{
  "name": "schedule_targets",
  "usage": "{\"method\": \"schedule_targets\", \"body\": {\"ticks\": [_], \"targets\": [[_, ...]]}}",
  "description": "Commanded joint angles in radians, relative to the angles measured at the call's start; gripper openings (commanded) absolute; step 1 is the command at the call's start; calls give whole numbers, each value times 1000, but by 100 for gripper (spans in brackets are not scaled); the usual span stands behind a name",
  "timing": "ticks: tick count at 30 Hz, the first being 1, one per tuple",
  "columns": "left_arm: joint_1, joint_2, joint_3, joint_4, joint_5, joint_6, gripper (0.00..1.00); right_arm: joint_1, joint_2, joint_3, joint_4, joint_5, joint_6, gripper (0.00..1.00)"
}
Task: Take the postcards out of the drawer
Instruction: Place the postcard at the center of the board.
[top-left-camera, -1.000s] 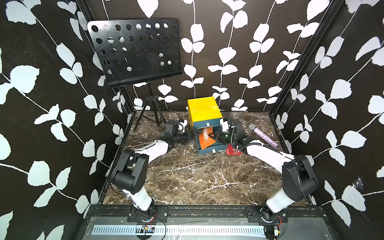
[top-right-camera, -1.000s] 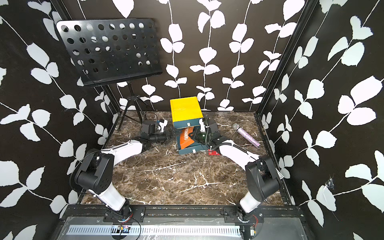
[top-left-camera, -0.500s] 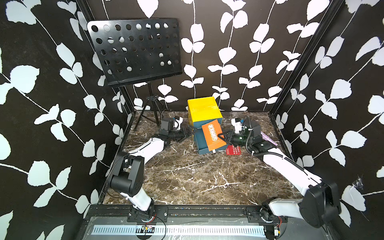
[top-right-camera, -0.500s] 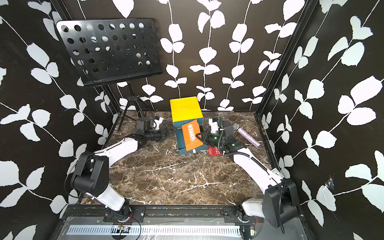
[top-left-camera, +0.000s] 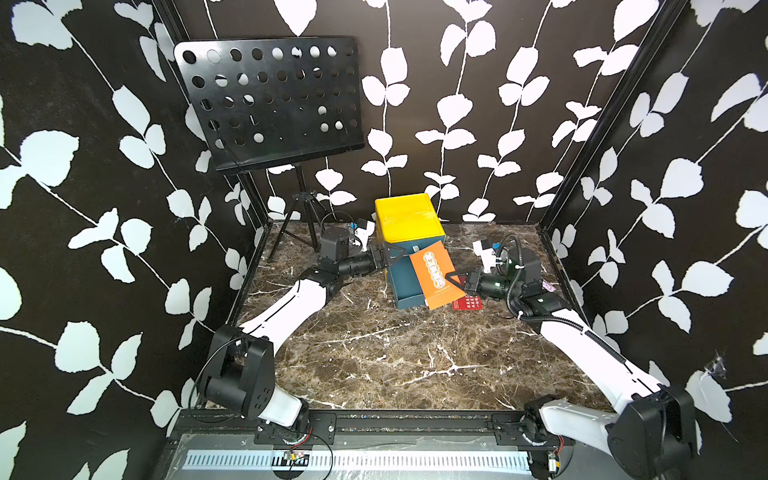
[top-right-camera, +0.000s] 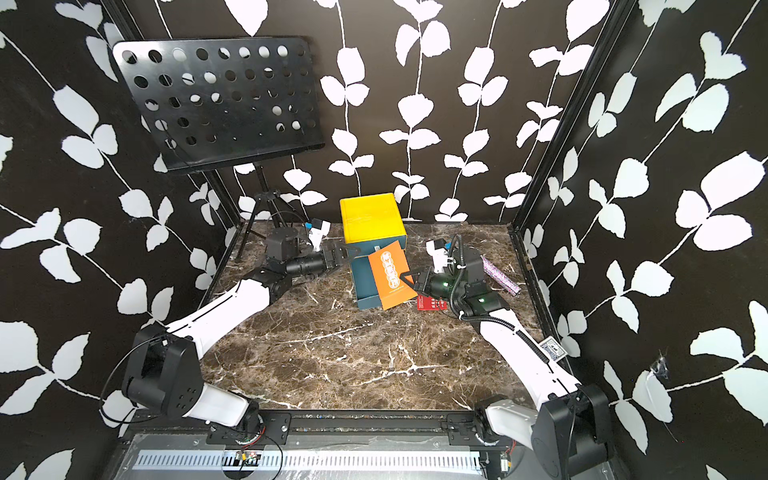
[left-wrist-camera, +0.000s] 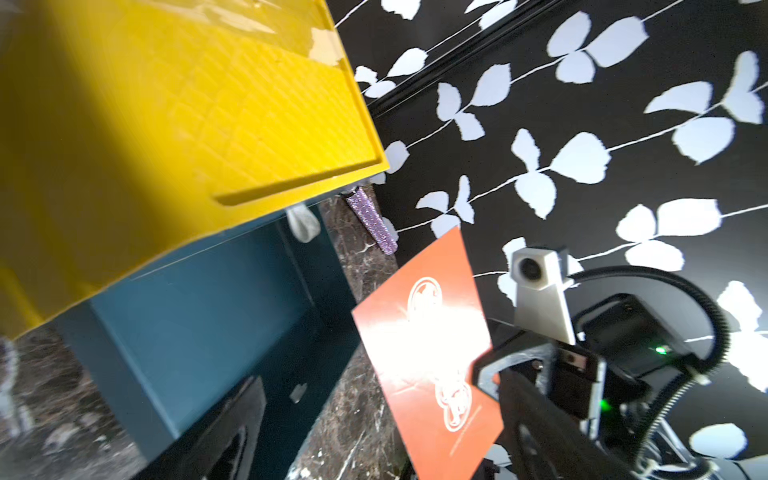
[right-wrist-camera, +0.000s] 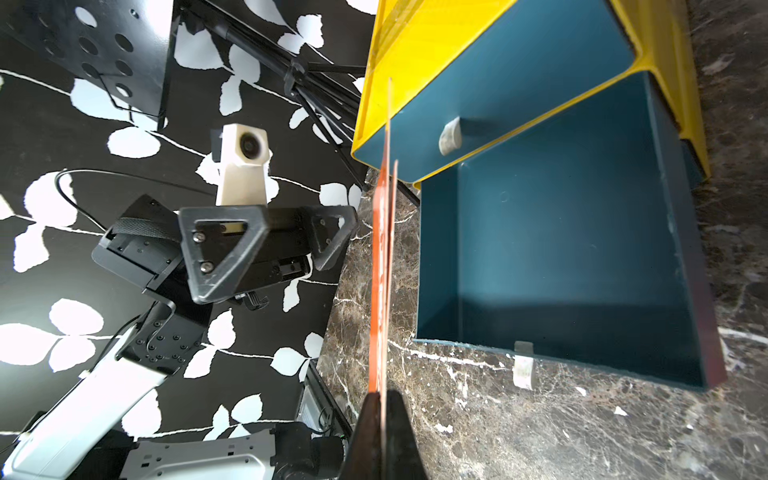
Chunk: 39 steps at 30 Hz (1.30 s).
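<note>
The right gripper (top-left-camera: 451, 279) has its jaws pinched flat on the orange postcards (top-left-camera: 434, 272). There are at least two of them, going by the thin edges in the right wrist view (right-wrist-camera: 380, 270). It grips them by one side and holds them upright. A second ago that gripper was down in the open drawer (right-wrist-camera: 561, 270) with the orange cards already pinched and tilted up in it. Now they are up off the drawer floor, by its right side, and the arm has drawn back toward the right edge of the marble tabletop (top-left-camera: 374, 353).

Under the gripper, a red postcard (top-left-camera: 467, 303) lies flat on the marble, just beside the drawer's front right corner.

The drawer floor now shows bare blue, so I'd judge this lift has emptied it. A dark reddish strip along one drawer wall could be another card; I cannot tell.

What looks left is to carry the orange cards clear and lay them on the marble.

The left gripper (top-left-camera: 388, 252) hangs with its jaws wide apart and empty, just beside the upper left front corner of the yellow-topped cabinet (top-left-camera: 407, 216).
</note>
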Motion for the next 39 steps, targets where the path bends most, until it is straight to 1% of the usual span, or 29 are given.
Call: {"method": "schedule_targets", "body": {"ticks": [1, 7, 9, 13, 18, 21, 26, 28, 29, 30, 32, 34, 39], "targets": [[-15, 13, 14, 120, 33, -61, 85, -12, -19, -17, 108, -46, 0, 1], [-57, 70, 56, 141, 40, -62, 73, -32, -24, -42, 172, -62, 39, 0], [-63, 86, 66, 145, 41, -64, 71, -35, -23, -47, 197, -67, 55, 0], [-70, 114, 80, 181, 44, -81, 64, -38, -16, -47, 225, -76, 74, 0], [-72, 136, 99, 198, 30, -84, 64, -38, -1, -56, 296, -95, 122, 0], [-73, 148, 117, 205, 26, -88, 62, -37, 3, -54, 300, -96, 124, 0], [-73, 155, 130, 235, 25, -99, 43, -38, 5, -51, 281, -91, 110, 0], [-73, 155, 130, 234, 24, -101, 40, -38, 7, -53, 272, -88, 104, 0], [-73, 155, 130, 234, 26, -101, 37, -38, 7, -54, 272, -88, 103, 0], [-73, 155, 130, 235, 26, -99, 30, -38, 8, -55, 271, -86, 103, 0], [-73, 153, 125, 236, 25, -100, 20, -38, 7, -57, 269, -83, 102, 0], [-73, 150, 122, 233, 22, -98, 7, -38, 7, -57, 261, -80, 95, 0], [-73, 140, 113, 224, 11, -86, 0, -38, 0, -59, 232, -73, 74, 0]]}}
